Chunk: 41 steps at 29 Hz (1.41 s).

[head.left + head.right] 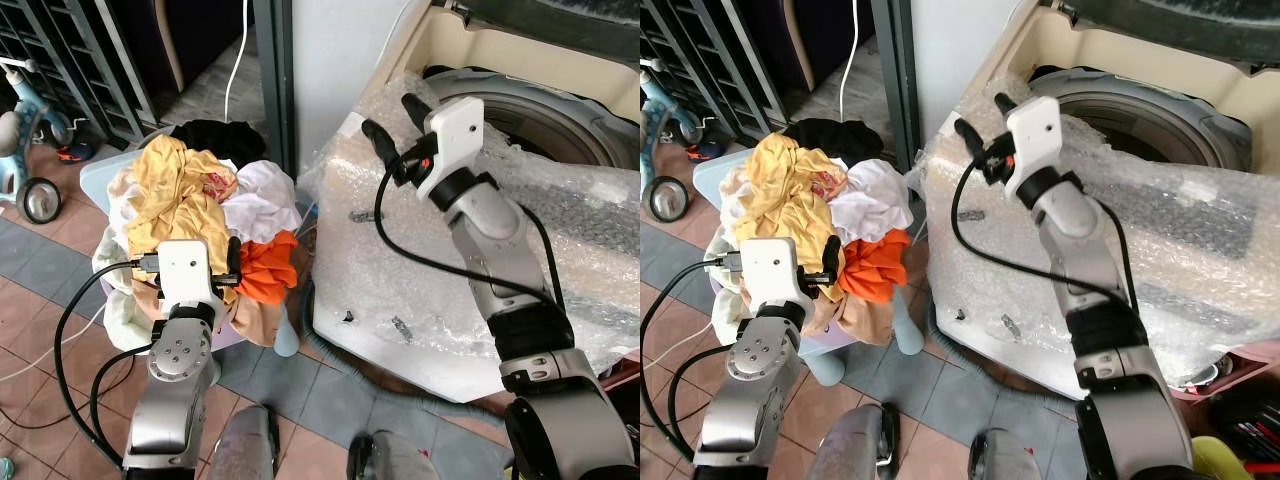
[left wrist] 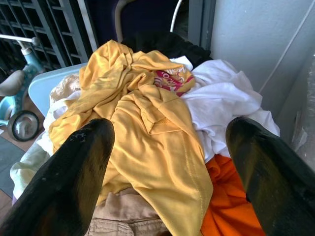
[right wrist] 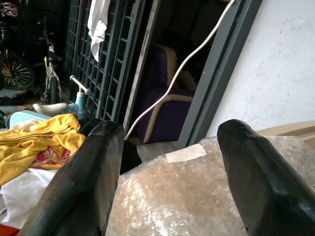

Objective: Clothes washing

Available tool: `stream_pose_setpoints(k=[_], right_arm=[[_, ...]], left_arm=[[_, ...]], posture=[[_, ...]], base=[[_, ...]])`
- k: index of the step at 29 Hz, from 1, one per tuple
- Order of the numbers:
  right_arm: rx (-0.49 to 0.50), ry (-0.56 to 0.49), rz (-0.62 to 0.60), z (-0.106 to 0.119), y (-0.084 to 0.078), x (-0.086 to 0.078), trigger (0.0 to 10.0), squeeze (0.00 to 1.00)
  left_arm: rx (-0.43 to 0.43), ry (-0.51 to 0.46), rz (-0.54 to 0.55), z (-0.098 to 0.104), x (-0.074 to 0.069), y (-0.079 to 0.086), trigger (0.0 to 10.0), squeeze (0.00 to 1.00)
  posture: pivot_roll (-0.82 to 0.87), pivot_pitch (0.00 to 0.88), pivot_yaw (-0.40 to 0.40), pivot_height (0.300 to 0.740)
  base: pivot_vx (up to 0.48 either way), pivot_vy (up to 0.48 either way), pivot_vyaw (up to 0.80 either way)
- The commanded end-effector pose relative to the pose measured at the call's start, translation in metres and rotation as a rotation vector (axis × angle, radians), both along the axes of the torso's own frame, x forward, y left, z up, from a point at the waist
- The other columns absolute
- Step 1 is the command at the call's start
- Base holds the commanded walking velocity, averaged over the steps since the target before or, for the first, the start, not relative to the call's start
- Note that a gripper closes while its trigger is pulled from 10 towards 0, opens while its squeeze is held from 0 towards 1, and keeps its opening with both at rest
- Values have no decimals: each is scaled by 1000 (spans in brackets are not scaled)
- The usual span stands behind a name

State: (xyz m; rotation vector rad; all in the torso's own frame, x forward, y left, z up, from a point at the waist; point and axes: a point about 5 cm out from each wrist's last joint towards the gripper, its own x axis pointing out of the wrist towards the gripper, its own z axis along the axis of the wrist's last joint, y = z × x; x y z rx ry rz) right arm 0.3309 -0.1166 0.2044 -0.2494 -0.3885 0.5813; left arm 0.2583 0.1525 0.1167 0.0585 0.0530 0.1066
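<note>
- The yellow garment (image 2: 147, 123) tops the heap on the pale plastic stool (image 1: 98, 175), beside the washing machine (image 1: 520, 130), ready for lifting.
- The left gripper (image 2: 167, 162) hovers over it, fingers spread wide, apparently lined up to pinch.
- The right gripper (image 3: 167, 162), also spread and empty, waits above the machine's bubble-wrapped corner (image 3: 197, 196), clear of the drum.

Beside the dark metal gate (image 1: 60, 60) you are seeing a child's tricycle (image 1: 25, 150) standing on the tiled floor (image 1: 40, 300). A white cable (image 1: 237, 60) is hanging past the gate's far end, near a grey door post (image 1: 275, 80). Beyond the gate, a purple armchair (image 3: 165, 115) is sitting in shade.
</note>
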Motion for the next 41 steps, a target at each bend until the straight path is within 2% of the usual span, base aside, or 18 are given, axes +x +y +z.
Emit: stream_pose_setpoints(k=[1,3,6,7,8,11,13,16,21,24,29,31,36,37,41], right_arm=[[-8,-51,17,7,3,-11,10000,1000],[-2,-54,-9,4,1,-16,10000,1000],[-11,-54,-117,-8,-5,-26,10000,1000],[22,-21,-229,-18,-11,-34,10000,847],[43,15,-303,-27,-15,-40,10000,0],[48,61,-362,-37,-19,-44,10000,0],[71,147,-367,-53,-20,-53,10000,0],[58,191,-362,-64,-23,-59,10000,0],[128,347,-462,-85,-40,-65,10000,0],[146,406,-511,-92,-42,-66,10000,0],[163,417,-480,-92,-36,-66,10000,0],[157,390,-463,-87,-32,-64,10000,0],[85,350,-462,-82,-27,-62,10000,0],[122,374,-403,-83,-24,-65,10000,0],[129,386,-399,-85,-24,-65,10000,0]], left_arm=[[20,-20,30,3,-3,2,10000,0],[44,-34,44,5,-5,3,10000,0],[43,-41,54,7,-6,6,10000,0],[47,-34,54,7,-7,8,10000,0],[52,-30,47,6,-7,8,10000,0],[60,-22,31,4,-7,5,10000,0],[54,-21,17,4,-5,2,10000,0],[50,-25,7,5,-3,-1,10000,0],[28,-15,28,3,-6,2,10000,0],[21,-2,24,1,-9,4,10000,0],[23,-4,16,1,-8,4,10000,0],[20,-11,7,2,-7,3,10000,0],[31,-7,17,1,-6,2,10000,0],[27,-16,8,2,-7,1,10000,0],[57,-21,10,3,-6,1,10000,0]], posture=[[97,119,-26,740],[103,121,-30,740],[112,124,-27,740],[108,127,-21,740],[105,128,-18,740],[93,132,-9,740],[81,135,-4,740],[79,138,-7,740],[79,142,-9,740],[84,143,-8,740],[85,142,-6,740],[83,141,-6,740],[82,140,-6,740],[82,137,-6,740],[85,133,-7,740]], base=[[0,0,0],[0,0,0],[0,0,0],[0,0,0],[0,270,0],[0,-192,0],[0,0,0],[0,0,0],[0,480,0],[0,480,0],[0,480,0],[0,480,0],[0,480,0],[0,364,0],[0,91,0]])
